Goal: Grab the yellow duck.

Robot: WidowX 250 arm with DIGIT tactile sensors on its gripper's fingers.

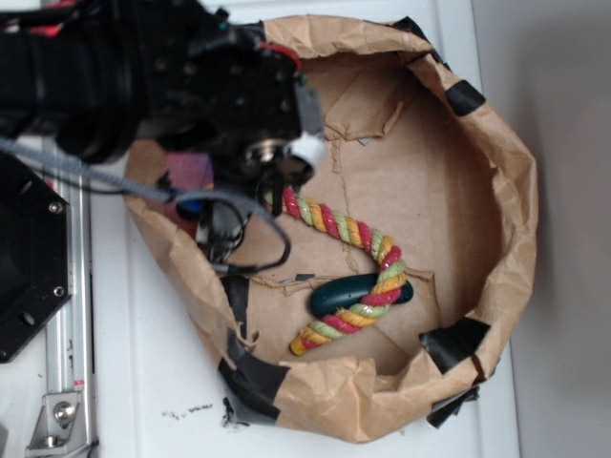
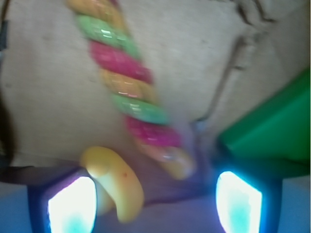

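In the wrist view the gripper (image 2: 154,204) has its jaws spread. The yellow duck (image 2: 114,182) lies just inside the left finger (image 2: 70,206), long axis slanting down-right. The rope (image 2: 131,87) ends between the jaws.

Black arm (image 1: 143,76) – grey cable (image 1: 115,181)

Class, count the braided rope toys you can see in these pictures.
1. The braided rope toy lies across the floor of the paper-lined bin, its lower loop over a dark green object. The arm hides some floor.
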